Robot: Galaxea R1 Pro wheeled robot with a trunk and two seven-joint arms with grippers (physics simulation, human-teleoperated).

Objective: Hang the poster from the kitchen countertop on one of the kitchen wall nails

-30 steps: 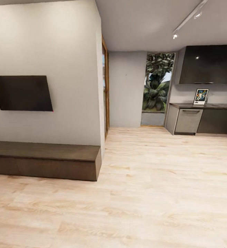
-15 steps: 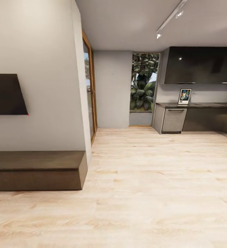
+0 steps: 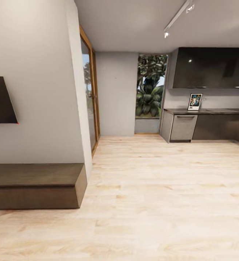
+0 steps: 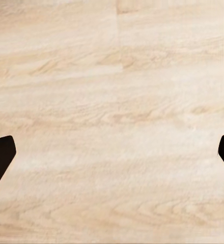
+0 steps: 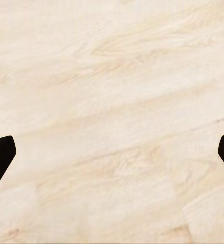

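Far across the room, the poster [image 3: 195,102] stands upright on the kitchen countertop [image 3: 221,111], leaning against the back wall under dark upper cabinets. A tiny dark speck, possibly a wall nail [image 3: 115,77], marks the pale grey wall left of the window. My left gripper [image 4: 112,157] is open, its dark fingertips [image 4: 0,155] wide apart over bare wood floor. My right gripper [image 5: 112,157] is open too, its fingertips [image 5: 0,152] spread over floorboards, with nothing between them.
A low dark wooden bench [image 3: 32,185] runs along the left wall under a wall-mounted black screen [image 3: 0,101]. The wall's corner [image 3: 79,108] juts out beside a glass door [image 3: 90,98]. Grey cabinet fronts [image 3: 183,127] stand below the countertop. Light wood floor [image 3: 159,188] stretches toward the kitchen.
The whole head view has shifted: the bench, screen and wall corner slid left in the picture and the kitchen looks slightly nearer, so the camera has moved. Nothing in the room has moved.
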